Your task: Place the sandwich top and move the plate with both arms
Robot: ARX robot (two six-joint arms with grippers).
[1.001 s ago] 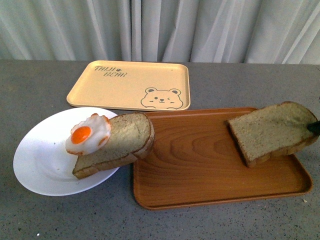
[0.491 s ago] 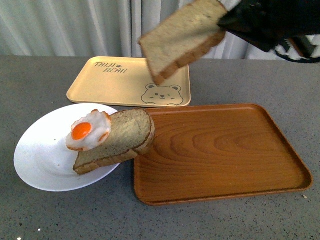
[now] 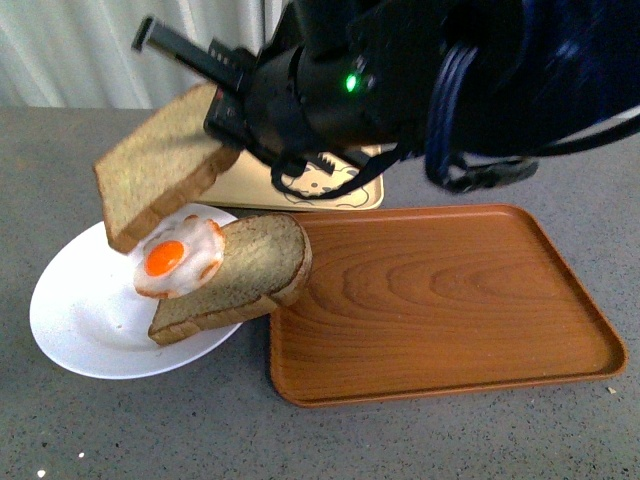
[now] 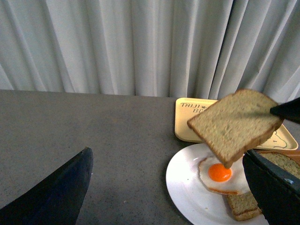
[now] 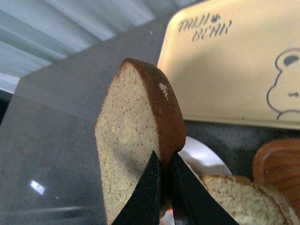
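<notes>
Right gripper point(image 5: 163, 161) clamped on sandwich top point(image 3: 160, 165) (tilted), slice held above plate point(image 3: 75, 325), over egg point(image 3: 165, 258)

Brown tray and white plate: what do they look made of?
The brown tray looks like wood or wood-print plastic: curved grain lines, satin sheen, raised rim. The white plate looks like glazed ceramic or melamine: plain, smooth, faintly glossy; the pictures cannot settle which.

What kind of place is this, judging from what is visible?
Probably a robot test setup, not a kitchen: a grey table, a curtain backdrop, and a white plate holding bread and a fried egg.
</notes>
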